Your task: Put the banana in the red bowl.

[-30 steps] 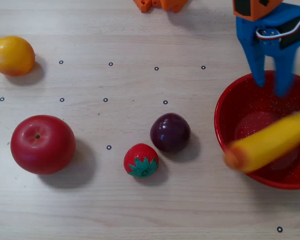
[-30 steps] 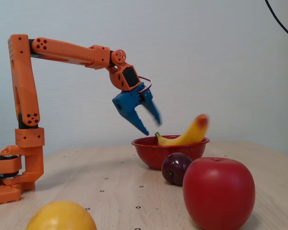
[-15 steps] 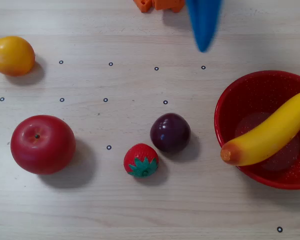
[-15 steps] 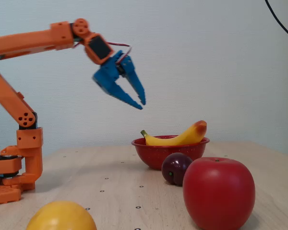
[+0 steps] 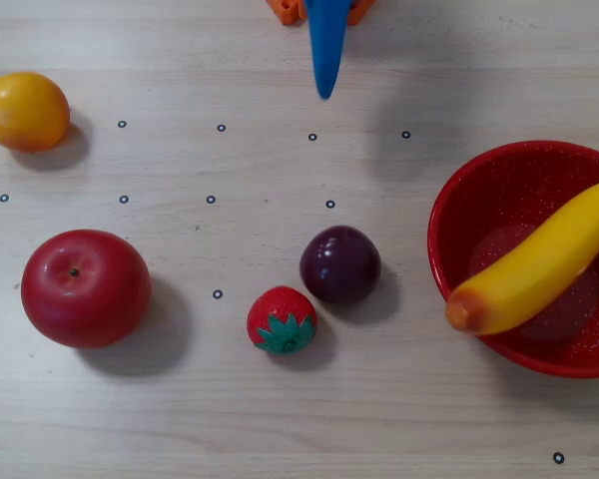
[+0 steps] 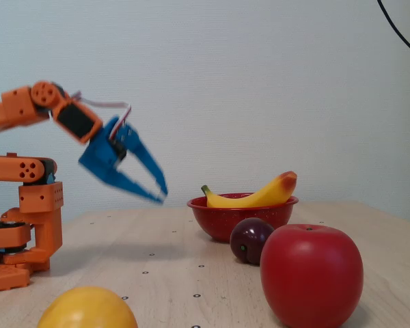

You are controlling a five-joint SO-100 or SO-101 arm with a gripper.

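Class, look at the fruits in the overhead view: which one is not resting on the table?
The banana. It lies in the red bowl, orange end over the rim; the other fruits sit on the table.

banana lies across red bowl's rim, seemingly resting.

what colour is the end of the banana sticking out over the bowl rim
Orange-red, fading into the yellow banana; clearest in the overhead view.

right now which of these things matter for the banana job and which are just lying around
Job:
banana, lying across the red bowl
red bowl
gripper, empty, up off the table

Lying about:
apple
plum
strawberry
yellow-orange fruit
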